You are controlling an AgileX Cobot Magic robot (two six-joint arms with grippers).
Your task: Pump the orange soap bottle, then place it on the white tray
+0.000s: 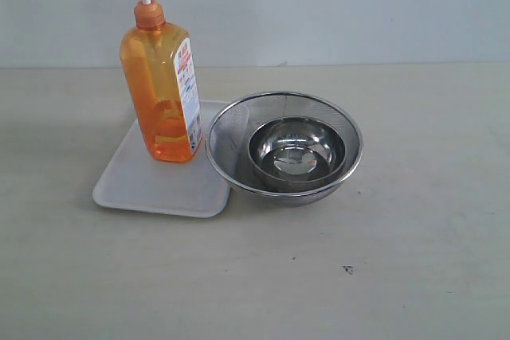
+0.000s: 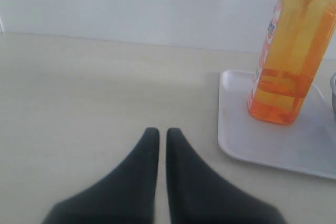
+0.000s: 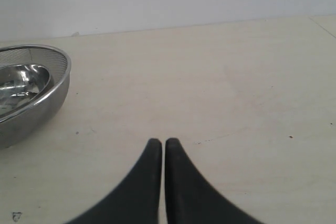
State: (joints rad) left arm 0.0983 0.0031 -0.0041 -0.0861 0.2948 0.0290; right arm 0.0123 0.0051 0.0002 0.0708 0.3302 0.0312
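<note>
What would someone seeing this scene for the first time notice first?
The tall orange soap bottle stands out, upright on the white tray at the left of the exterior view. Beside the tray sits a steel mesh strainer with a small shiny steel bowl nested inside. The left tool and right tool are shut, holding nothing.

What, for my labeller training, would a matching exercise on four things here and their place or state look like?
Things:
1 bottle
2 small bowl
3 strainer
4 left gripper

Place or state:
A inside the strainer
B upright on the tray
C shut, holding nothing
D beside the tray

Pairs: 1-B, 2-A, 3-D, 4-C
</note>
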